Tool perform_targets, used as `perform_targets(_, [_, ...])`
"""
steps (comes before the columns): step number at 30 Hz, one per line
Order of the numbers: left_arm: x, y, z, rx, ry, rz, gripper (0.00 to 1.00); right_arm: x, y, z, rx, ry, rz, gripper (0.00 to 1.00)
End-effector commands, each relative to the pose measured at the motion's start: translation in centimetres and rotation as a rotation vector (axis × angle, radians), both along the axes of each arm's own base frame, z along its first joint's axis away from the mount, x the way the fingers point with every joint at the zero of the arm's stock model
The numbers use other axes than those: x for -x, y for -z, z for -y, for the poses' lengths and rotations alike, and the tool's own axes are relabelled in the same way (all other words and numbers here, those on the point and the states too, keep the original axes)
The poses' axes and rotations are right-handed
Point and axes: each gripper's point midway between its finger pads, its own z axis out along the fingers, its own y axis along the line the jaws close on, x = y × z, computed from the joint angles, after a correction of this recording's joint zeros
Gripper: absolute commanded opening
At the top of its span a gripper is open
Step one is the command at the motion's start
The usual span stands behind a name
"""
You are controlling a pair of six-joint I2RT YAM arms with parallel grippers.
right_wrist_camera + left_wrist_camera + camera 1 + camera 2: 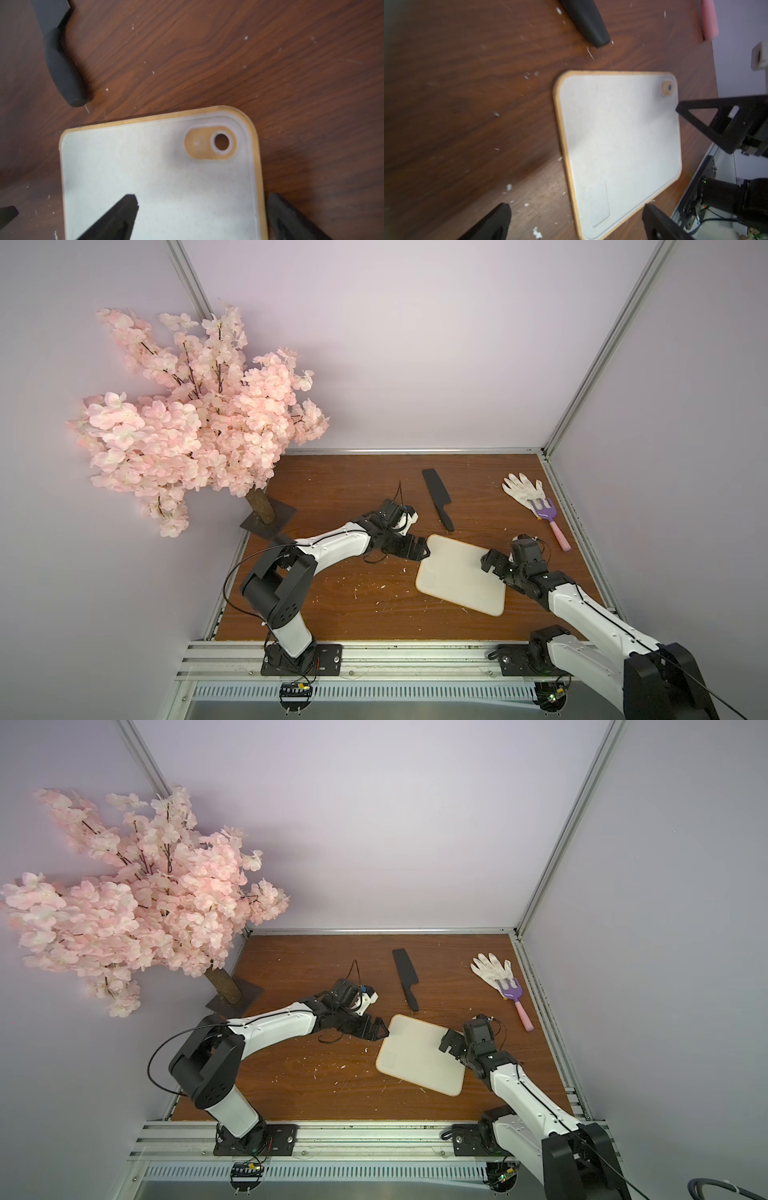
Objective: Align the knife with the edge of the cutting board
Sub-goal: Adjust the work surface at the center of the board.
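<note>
The matte-black knife [437,497] [405,977] lies flat on the table behind the cutting board, blade toward the back wall. Its handle end [62,72] [586,20] stops just short of the board's far left corner, not touching. The cream cutting board [459,578] [417,1058] lies slightly skewed at mid-table. My left gripper [424,552] [576,205] is open, its jaws straddling the board's left edge near a corner. My right gripper [489,563] [200,197] is open at the board's right side. One of its fingers is over the board, the other outside the rim near the orange-ringed hole [221,142].
A white glove [521,489] and a purple fork with a pink handle [548,518] lie at the back right. A pink blossom tree [195,414] on a dark base plate [268,520] stands at the back left. White crumbs dot the wooden table [340,593].
</note>
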Motion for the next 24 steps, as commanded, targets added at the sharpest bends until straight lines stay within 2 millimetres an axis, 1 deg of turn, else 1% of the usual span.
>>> perform_targets(1, [-2.6,-2.3,-2.3,0.003,-0.109,0.078,1.00,0.9,0.9,-1.5,-0.039,-0.014,-0.049,0.99])
perform_targets(6, [-4.0,-3.7,-4.2,0.008,-0.184,0.126,1.00,1.0,0.6,-3.3,-0.036,-0.039,-0.036,0.99])
perform_targets(9, [-4.5,-3.9,-5.0,0.011,-0.213,0.132,1.00,1.2,0.6,-4.3,-0.035,-0.053,-0.036,0.99])
perform_targets(12, [-5.0,-3.8,-5.8,0.010,-0.244,0.129,1.00,2.0,0.8,-4.9,-0.035,-0.075,-0.052,0.99])
perform_targets(13, [-5.2,-3.8,-6.1,0.010,-0.255,0.128,1.00,2.4,1.0,-5.0,-0.035,-0.080,-0.061,0.99])
perform_targets(19, [-5.6,-4.0,-6.7,0.020,-0.278,0.124,1.00,4.3,0.5,-4.5,-0.037,-0.078,-0.063,0.99])
perform_targets(22, [-5.7,-4.1,-6.9,0.020,-0.284,0.124,1.00,5.4,0.9,-4.0,-0.026,-0.085,-0.085,0.99])
perform_targets(24, [-5.7,-4.1,-6.9,0.020,-0.285,0.125,1.00,6.1,1.4,-4.2,-0.042,-0.095,-0.100,0.99])
